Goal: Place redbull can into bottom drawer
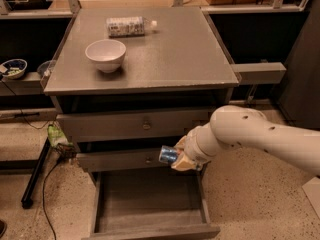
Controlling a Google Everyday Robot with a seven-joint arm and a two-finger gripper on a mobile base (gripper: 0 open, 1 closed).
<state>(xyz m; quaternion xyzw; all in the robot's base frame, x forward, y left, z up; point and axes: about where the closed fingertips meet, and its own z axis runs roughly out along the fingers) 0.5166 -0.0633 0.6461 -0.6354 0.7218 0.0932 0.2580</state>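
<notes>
The redbull can [168, 154], blue and silver, lies sideways in my gripper [180, 156], which is shut on it. The gripper hangs in front of the middle drawer's right end, above the right side of the open bottom drawer [150, 204]. That drawer is pulled out and its plain grey floor is bare. My white arm [250, 134] reaches in from the right.
On the cabinet top [165, 59] stand a white bowl [105, 54] and a clear plastic bottle [127, 26] lying on its side. The two upper drawers [135, 126] are closed. A small bowl [13, 68] sits on a side shelf at left. Cables and a green object [56, 134] lie on the floor at left.
</notes>
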